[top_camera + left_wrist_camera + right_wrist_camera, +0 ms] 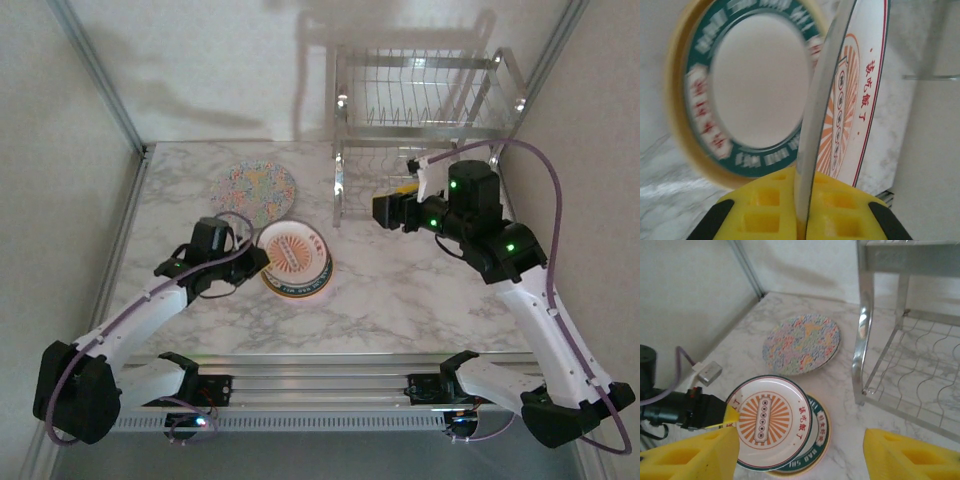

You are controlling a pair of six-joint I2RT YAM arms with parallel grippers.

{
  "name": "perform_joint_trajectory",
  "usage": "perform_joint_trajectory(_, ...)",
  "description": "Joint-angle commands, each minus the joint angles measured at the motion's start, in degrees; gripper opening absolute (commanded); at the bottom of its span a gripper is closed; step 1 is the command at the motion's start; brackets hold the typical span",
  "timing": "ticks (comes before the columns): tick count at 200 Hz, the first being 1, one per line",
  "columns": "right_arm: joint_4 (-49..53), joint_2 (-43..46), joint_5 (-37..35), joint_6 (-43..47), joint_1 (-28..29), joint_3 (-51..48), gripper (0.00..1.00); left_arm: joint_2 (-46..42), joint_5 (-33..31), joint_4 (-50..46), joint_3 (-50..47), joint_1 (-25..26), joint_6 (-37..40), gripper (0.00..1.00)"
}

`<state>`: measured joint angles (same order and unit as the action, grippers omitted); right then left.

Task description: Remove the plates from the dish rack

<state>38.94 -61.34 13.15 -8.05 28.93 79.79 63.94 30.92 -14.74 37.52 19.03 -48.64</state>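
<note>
Over the yellow-rimmed plate, left gripper clenched on sunburst plate (right gripper spread)

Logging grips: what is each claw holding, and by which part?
Left claw pinches the sunburst plate by its rim; right claw is open, holding nothing.

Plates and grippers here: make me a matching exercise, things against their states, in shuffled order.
1. speckled pastel round plate
2. white sunburst-centred plate
3. yellow-rimmed, teal-banded plate
4. right gripper

A. open, holding nothing
B. pinched at its rim by the left gripper
C. flat and alone on the marble table
D. lying under another plate

Pairs: 1-C, 2-B, 3-D, 4-A
</note>
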Motion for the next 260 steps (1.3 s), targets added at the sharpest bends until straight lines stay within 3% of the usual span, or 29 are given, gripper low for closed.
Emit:
perform_joint_trajectory(1, 0.67, 1.17, 0.48, 3.77, 1.86, -2.18, 0.66, -0.09, -1.14, 9.87, -2.62, -0.31, -4.16, 0.0)
perform_joint_trajectory(85, -0.18, 1.66, 0.78, 3.83, 3.63, -6.28, 0.66, 9.02, 0.2, 13.95, -3.07, -0.31, 0.51, 0.0)
perform_joint_trajectory(260, -1.41, -0.71, 4.34, 3.57, 3.94, -6.75, 0.67, 14.24, 1.53, 11.54, -1.19, -0.46, 4.84, 0.02)
